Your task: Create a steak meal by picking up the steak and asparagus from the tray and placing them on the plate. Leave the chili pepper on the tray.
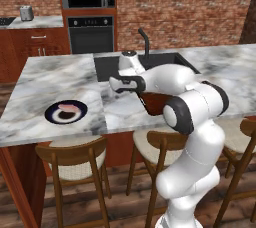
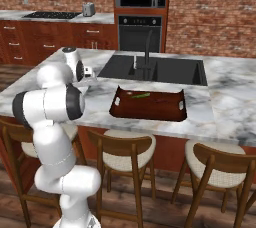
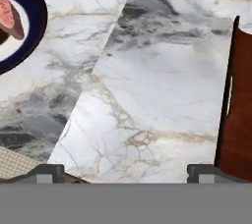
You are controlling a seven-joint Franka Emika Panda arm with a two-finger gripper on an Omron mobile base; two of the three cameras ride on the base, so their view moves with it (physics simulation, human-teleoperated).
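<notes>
- The plate (image 1: 66, 112) sits at the left of the marble counter (image 1: 55, 79), round, with a dark navy rim, a white inner ring and a dark centre.
- The steak (image 1: 68, 107) lies flat on the plate, a pale pink oval slab with a whitish edge; in the hand view it shows at the upper left corner (image 3: 11, 17), reddish-pink with faint streaks.
- The gripper (image 3: 125, 171) hangs over bare counter between plate and tray, its two dark fingertips (image 3: 48, 171) spread wide with nothing between them.
- From the hand view, the plate (image 3: 37, 19) lies up and to the left of the gripper, and the tray (image 3: 241, 115) stands along the right edge.
- The counter is glossy white-grey marble with dark veins and a seam running diagonally across it.
- The tray (image 2: 148, 106) is a dark reddish-brown rectangle with a low raised rim and cut-out handles at its short ends, placed just in front of the black sink basin (image 2: 160, 69).
- The asparagus (image 2: 140, 95) lies on the tray near its far rim, a thin short green stalk, well apart from the gripper.
- Wooden stools (image 2: 122, 157) with pale woven seats stand along the counter's near side.
</notes>
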